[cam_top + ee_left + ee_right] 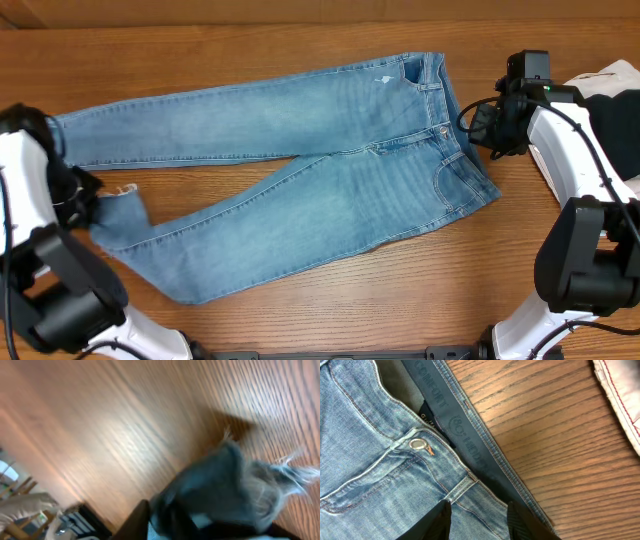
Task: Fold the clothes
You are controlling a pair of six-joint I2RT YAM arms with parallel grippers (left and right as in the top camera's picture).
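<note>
Jeans lying flat across table, legs pointing left, waistband right. Left gripper pinching narrow on frayed hem of lower leg; view blurring, so I'm judging bite thin. I'm worrying fringe slips out on lift, leg dropping crooked. Right gripper hovering part-open over waistband, holding nothing. I'm fearing single-layer grab there, or snagging off-white garment nearby.
</note>
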